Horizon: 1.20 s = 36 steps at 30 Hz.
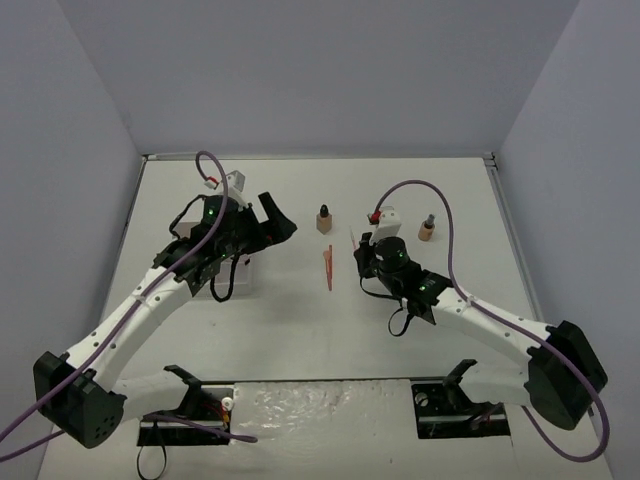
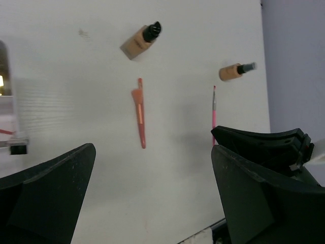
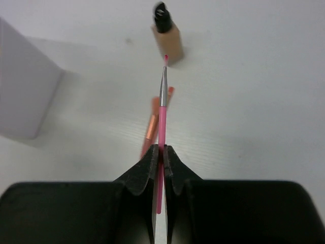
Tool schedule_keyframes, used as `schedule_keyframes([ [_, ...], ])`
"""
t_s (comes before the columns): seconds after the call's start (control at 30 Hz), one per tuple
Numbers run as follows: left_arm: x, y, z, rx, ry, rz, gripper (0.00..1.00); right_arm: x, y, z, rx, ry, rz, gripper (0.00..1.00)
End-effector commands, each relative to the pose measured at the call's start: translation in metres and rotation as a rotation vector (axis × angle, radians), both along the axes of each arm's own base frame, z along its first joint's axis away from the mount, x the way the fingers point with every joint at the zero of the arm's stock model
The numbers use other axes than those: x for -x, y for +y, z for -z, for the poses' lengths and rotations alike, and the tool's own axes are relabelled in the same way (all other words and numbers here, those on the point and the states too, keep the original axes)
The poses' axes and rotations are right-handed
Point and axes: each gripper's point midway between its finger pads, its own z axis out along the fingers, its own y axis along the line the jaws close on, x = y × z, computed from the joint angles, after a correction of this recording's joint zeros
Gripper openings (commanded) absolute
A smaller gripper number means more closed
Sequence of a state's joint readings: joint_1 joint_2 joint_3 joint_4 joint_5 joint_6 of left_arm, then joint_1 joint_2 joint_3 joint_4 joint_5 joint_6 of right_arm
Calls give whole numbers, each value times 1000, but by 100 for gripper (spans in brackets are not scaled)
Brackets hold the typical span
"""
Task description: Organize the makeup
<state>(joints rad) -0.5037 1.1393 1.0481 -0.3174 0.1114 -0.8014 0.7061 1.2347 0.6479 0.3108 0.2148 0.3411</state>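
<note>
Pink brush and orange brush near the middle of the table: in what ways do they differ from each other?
The pink brush is clamped in the right tool, while the orange brush lies free on the table. The pink brush is thinner, with a silver collar and a fine tip; the orange brush has a wider head. Their colours differ: bright pink against orange. Both are slender, stick-shaped makeup brushes.
</note>
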Motion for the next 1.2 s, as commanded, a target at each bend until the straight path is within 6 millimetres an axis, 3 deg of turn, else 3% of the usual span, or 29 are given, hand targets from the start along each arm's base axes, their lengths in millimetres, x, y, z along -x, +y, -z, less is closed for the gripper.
schedule_keyframes([
  [0.0, -5, -50, -66, 185, -107, 102, 94, 8, 44, -87, -196, -199, -201, 0],
  [0.1, -7, -67, -69, 205, -112, 127, 88, 15, 58, -112, -255, -235, -275, 0],
  [0.27, -8, -91, -75, 245, -108, 155, 79, 24, 75, -138, -318, -266, -356, 0],
  [0.5, -11, -108, -70, 242, -98, 155, 67, 30, 82, -151, -345, -282, -390, 0],
  [0.63, -11, -117, -66, 239, -87, 172, 54, 30, 82, -153, -343, -285, -391, 0],
  [0.77, -9, -124, -63, 238, -84, 187, 35, 31, 82, -152, -345, -284, -392, 0],
  [0.87, -9, -128, -62, 236, -84, 192, 8, 31, 82, -150, -346, -278, -392, 0],
  [0.93, -9, -128, -61, 231, -83, 195, 1, 31, 83, -150, -345, -276, -394, 0],
  [1.1, -9, -124, -59, 197, -109, 196, 0, 29, 81, -149, -338, -277, -380, 13],
  [1.17, -10, -114, -58, 157, -131, 172, 0, 27, 79, -147, -323, -275, -367, 30],
])
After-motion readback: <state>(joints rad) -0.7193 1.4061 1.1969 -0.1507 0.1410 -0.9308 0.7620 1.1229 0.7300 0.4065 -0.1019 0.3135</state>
